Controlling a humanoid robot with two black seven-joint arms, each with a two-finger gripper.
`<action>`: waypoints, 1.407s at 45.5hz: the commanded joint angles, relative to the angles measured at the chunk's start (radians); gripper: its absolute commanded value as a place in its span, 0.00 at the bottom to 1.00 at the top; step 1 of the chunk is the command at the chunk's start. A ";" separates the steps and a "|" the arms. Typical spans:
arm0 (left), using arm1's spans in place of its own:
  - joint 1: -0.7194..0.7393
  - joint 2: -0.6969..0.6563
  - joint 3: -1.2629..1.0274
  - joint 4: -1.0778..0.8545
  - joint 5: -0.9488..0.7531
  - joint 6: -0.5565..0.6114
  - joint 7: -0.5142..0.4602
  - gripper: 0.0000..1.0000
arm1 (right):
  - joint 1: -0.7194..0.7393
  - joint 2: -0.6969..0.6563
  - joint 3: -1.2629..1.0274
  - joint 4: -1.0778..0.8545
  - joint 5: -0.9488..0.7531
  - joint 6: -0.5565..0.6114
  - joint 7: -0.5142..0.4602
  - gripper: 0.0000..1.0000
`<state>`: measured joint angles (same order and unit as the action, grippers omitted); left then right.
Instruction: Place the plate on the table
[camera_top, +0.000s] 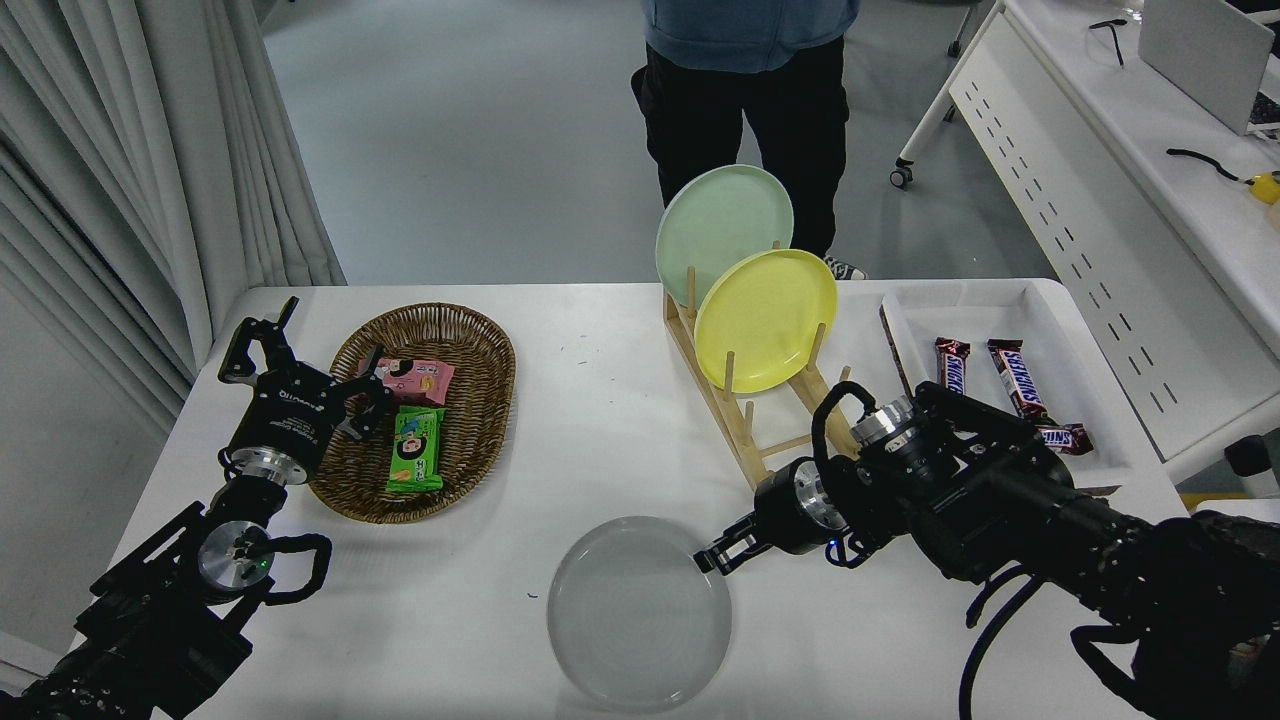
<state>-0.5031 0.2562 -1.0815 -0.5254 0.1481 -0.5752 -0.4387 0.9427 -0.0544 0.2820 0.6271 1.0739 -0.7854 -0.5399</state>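
- Left black gripper (262, 340): parked at the near left of the large white tabletop (600, 400), beside the oval woven wicker basket (425, 408). Jaws released, grasping nothing; no part in this step.
- Round pale grey-white plate (638, 612): near the table's front edge, centre, appearing to lie flat or nearly so. Full contact with the surface cannot be confirmed from this view.
- Right black gripper (712, 556): at the plate's right rim. Jaws appear clenched on the rim, but the contact is too small to confirm.
- Judgement: placement looks nearly complete. Recommended practice is to settle the rim fully, part the jaws without dragging the plate, then withdraw rightward.
- Light wooden dish rack (745, 400), holding one yellow and one mint-green plate, stands behind the right arm; the retreat should stay clear of its pegs.
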 joint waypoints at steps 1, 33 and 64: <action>0.000 0.000 0.000 -0.001 -0.001 0.000 0.000 1.00 | 0.001 -0.002 0.000 -0.001 -0.002 0.000 0.000 0.00; 0.000 0.000 0.000 -0.001 -0.001 0.000 0.000 1.00 | 0.001 -0.010 0.000 -0.009 -0.006 0.000 0.000 0.00; 0.000 0.000 0.000 0.001 0.001 0.000 0.000 1.00 | 0.011 -0.103 0.019 0.144 -0.005 0.000 -0.005 1.00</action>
<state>-0.5031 0.2562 -1.0815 -0.5253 0.1476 -0.5752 -0.4387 0.9455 -0.0829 0.2919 0.6491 1.0668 -0.7854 -0.5421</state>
